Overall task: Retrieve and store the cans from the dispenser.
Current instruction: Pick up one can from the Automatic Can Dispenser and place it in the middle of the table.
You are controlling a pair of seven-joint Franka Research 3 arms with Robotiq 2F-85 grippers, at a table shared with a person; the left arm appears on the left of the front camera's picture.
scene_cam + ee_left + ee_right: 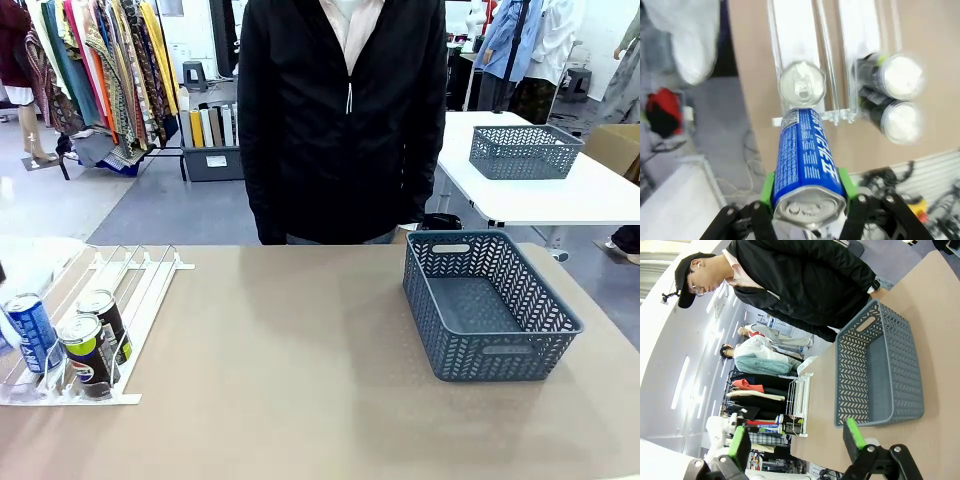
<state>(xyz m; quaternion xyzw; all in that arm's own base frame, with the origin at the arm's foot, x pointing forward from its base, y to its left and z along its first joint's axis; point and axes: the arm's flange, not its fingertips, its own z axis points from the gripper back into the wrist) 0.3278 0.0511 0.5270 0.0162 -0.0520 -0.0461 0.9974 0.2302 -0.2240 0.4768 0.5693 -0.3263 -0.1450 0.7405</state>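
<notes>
While the left gripper [808,186] is clamped on a blue can [807,160], its green pads [769,187] pressing both sides just behind the silver top, the black fingers are cut off by the bottom of the left wrist view. The held can points away from the camera toward the dispenser [795,30]. Just past its far end, a silver-topped can [801,86] stands in a lane at the stopper end. That can's body is hidden, so its colour cannot be told. Two Pepsi cans [900,75] sit in a neighbouring lane, blurred, their tops washed out to white.

From the front, the dispenser [150,285] lies along the left edge of the bench [300,380], reaching to the near left corner, where the picture's edge cuts it off. One blue-labelled can [32,333] and the Pepsi cans [103,315] crowd against the clear stoppers. Whether that blue-labelled can is the held one, I cannot tell.

The right gripper [796,437] is spread wide with nothing between its pads, above the bench's right side. A grey basket [875,370] sits beyond it, near the right edge. A person [340,120] in a black jacket stands at the far edge, head cropped in the front view.
</notes>
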